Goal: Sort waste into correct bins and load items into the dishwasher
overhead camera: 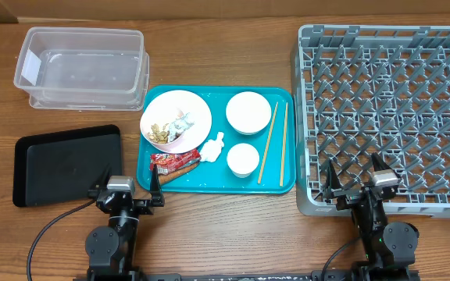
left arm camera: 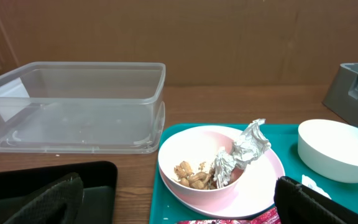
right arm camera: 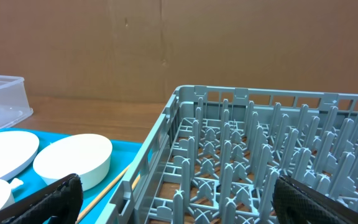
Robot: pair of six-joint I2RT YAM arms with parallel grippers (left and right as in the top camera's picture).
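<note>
The left gripper (overhead camera: 128,187) and right gripper (overhead camera: 356,184) are spread wide, empty; the red wrapper (overhead camera: 174,161) is best pinched from above, clear of the pink bowl (overhead camera: 200,109).

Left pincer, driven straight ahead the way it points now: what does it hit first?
Unclear, as the views don't settle whether it would meet or pass over the near-left rim of the teal plastic serving tray, then the wide pale-pink shallow bowl holding scraps. The open left pincer straddles the gap between it and the flat black tray; it is well above the table.
</note>
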